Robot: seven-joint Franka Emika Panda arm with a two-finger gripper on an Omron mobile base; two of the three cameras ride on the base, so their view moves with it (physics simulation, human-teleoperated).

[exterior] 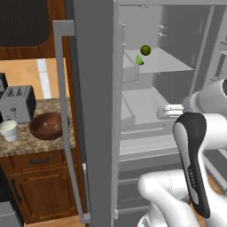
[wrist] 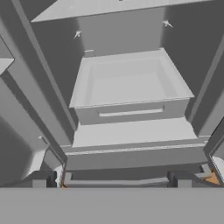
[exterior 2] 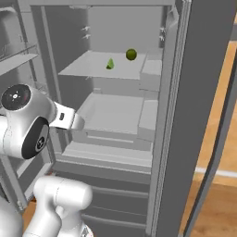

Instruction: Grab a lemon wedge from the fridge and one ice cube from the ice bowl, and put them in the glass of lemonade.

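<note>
The fridge [exterior: 95, 111] door's top is cut off.

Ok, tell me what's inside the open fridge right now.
On the upper shelf of the fridge lie the pale lemon wedge and a darker round green fruit, apart. Below sits a drawer with nothing showing in it. The lower drawers' contents are hidden.

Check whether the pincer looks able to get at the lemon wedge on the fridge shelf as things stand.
Probably yes. The fridge doors stand open, and the lemon wedge lies bare on the upper shelf, apart from the round green fruit. The pincer is open but faces the lower bin, so it must rise.
</note>
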